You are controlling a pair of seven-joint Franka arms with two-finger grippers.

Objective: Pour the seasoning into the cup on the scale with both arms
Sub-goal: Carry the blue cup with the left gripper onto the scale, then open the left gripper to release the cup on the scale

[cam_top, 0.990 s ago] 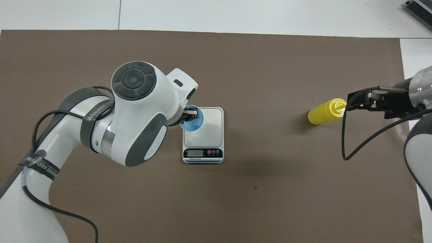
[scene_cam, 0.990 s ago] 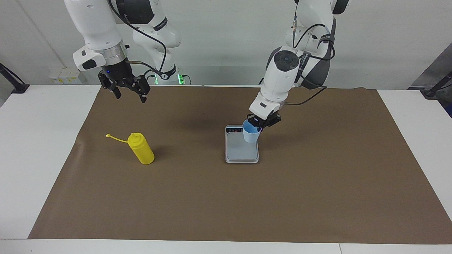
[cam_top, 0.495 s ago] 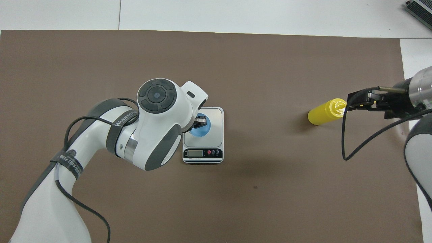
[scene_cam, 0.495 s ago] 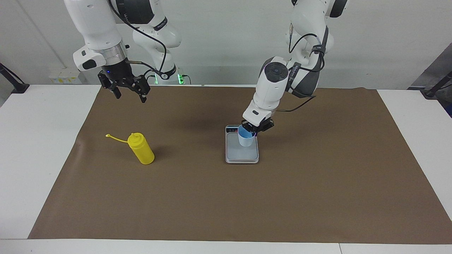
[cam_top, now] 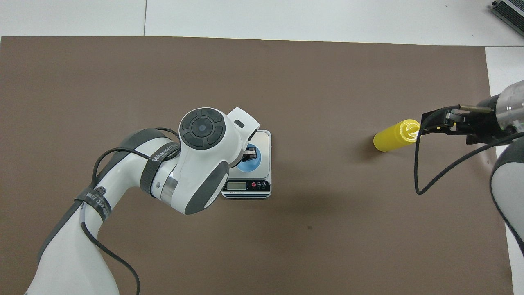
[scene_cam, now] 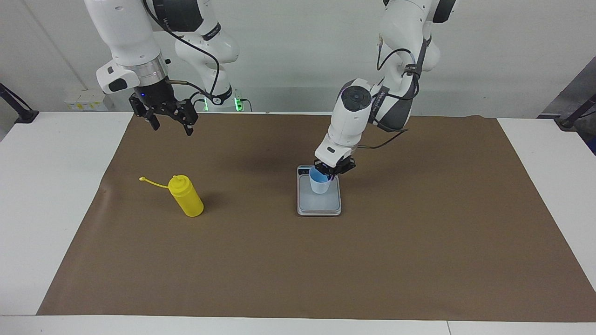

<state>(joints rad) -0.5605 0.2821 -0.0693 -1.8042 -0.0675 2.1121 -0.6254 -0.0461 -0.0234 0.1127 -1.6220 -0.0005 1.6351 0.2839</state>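
Your left pincer (scene_cam: 331, 173) grips the cup (scene_cam: 320, 184) by its rim, over the scale (scene_cam: 319, 204). Your right pincer (scene_cam: 170, 122) waits spread wide, raised near the seasoning (scene_cam: 186, 196).

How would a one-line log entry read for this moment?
left gripper: grips pale blue tapered cup on silver-grey scale | right gripper: open, waiting | yellow squeeze bottle: untouched

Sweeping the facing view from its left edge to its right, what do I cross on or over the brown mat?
Right gripper, raised over the mat and waiting → yellow seasoning bottle, standing → scale with the blue cup on it, the left gripper shut on the cup's rim.
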